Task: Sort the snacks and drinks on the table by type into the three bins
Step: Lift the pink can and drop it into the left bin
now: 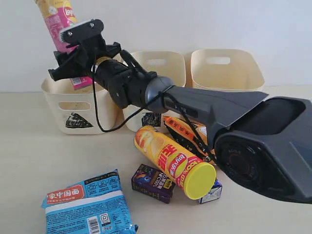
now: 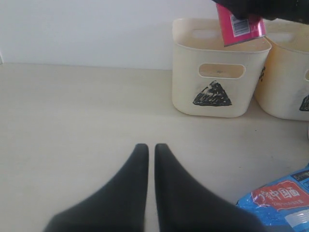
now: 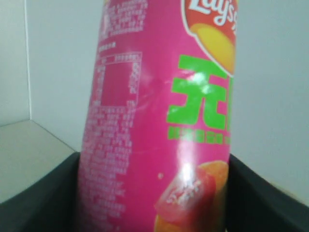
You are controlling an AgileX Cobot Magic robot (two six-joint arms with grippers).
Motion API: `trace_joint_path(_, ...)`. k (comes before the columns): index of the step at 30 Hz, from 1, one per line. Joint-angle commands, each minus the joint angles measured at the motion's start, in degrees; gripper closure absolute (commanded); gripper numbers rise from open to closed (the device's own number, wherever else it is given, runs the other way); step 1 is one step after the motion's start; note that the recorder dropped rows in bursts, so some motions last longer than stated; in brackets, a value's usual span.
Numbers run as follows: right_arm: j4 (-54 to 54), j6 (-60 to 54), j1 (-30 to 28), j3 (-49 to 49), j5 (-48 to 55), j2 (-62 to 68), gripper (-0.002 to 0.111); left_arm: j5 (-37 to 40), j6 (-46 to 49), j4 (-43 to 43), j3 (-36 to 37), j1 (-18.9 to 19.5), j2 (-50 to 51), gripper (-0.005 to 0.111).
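As my right gripper [image 1: 74, 52] is clamping the pink chip tube [image 1: 58, 19] upright, its base is hanging over the triangle bin [image 1: 51, 105]

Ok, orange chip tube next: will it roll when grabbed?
Probably: the orange chip tube is a round cylinder lying on its side, so a nudge could roll it. Its glossy wall may slip in a grip. It looks rigid, not floppy.

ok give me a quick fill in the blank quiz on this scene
The right pincer holds the pink chip tube over the bin marked with a ____.
The orange chip tube lies on its ____.
Its lid is ____.
Missing words: triangle; side; yellow.
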Motion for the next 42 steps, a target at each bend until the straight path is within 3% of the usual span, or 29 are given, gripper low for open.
trace_joint_path(1, -0.4, -0.5, -0.8, -0.7, -1.6, 1.4, 0.102, 0.1, 0.2, -0.6, 0.2, 0.1, -0.2, 0.103)
trace_joint_path(3, -0.4, -0.9, -0.8, -0.7, -1.8, 1.7, 0.088, 0.1, 0.2, -0.6, 0.2, 0.1, -0.2, 0.103)
trace_joint_path(4, -0.4, -0.9, -0.8, -0.7, -1.8, 1.8, 0.071, 0.1, 0.2, -0.6, 0.2, 0.1, -0.2, 0.103)
trace_joint_path(9, -0.4, -0.9, -0.8, -0.7, -1.8, 1.8, 0.025, 0.1, 0.2, -0.6, 0.2, 0.1, -0.2, 0.103)
trace_joint_path(11, -0.4, -0.9, -0.8, -0.7, -1.8, 1.8, 0.020, 0.1, 0.2, -0.6, 0.2, 0.1, -0.2, 0.103)
trace_joint_path(21, -0.4, -0.9, -0.8, -0.7, 3.2, -0.4, 0.019, 0.1, 0.2, -0.6, 0.2, 0.1, -0.2, 0.103)
trace_joint_path(24, -0.4, -0.9, -0.7, -0.7, 9.5, -3.0, 0.025, 0.1, 0.2, -0.6, 0.2, 0.1, -0.2, 0.103)
trace_joint_path(27, -0.4, -0.9, -0.7, -0.7, 18.4, -6.1, 0.044, 0.1, 0.2, -0.6, 0.2, 0.1, -0.2, 0.103)
trace_joint_path(32, -0.4, -0.9, -0.7, -0.7, 32.2, -10.8, 0.093, 0.1, 0.2, -0.6, 0.2, 0.1, -0.2, 0.103)
trace_joint_path(34, -0.4, -0.8, -0.7, -0.7, 36.2, -12.3, 0.108, 0.1, 0.2, -0.6, 0.2, 0.1, -0.2, 0.103)
trace_joint_path(42, -0.6, -4.1, -0.7, -0.7, 51.8, -15.5, 0.108, 0.1, 0.2, -0.6, 0.2, 0.1, -0.2, 0.103)
